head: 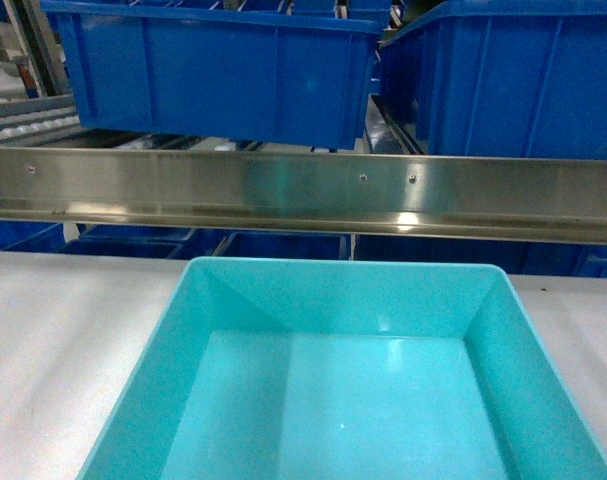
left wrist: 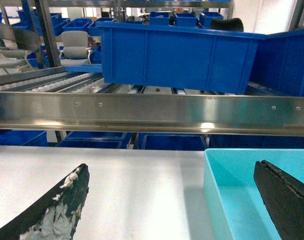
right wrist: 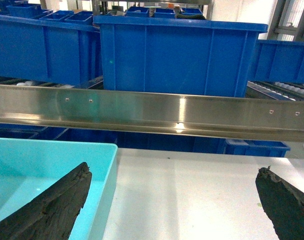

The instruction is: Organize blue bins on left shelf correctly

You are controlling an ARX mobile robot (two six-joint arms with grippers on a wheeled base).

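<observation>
A light turquoise tub (head: 353, 380) sits on a white table (head: 53, 350), at the near edge and about midway along it, its far rim close to the table's far edge. The tub holds nothing.

Just beyond the table's far edge runs the shelf's long steel rail (head: 303, 195), and behind it two royal-blue bins (head: 223, 70) stand side by side on roller tracks (left wrist: 46, 85). More blue bins (head: 283, 245) sit on a lower level under the rail.

The left gripper (left wrist: 177, 200) has its fingers (left wrist: 56, 210) spread wide: one dark pad hangs over the bare table to the left of the tub, the other over the tub's inside, so they straddle the tub's left wall without touching it. That left pad is worn and flecked with white. The right gripper (right wrist: 177, 200) is spread the same way across the tub's right wall, with one finger (right wrist: 51, 205) over the tub's inside and the other over the bare table.
</observation>
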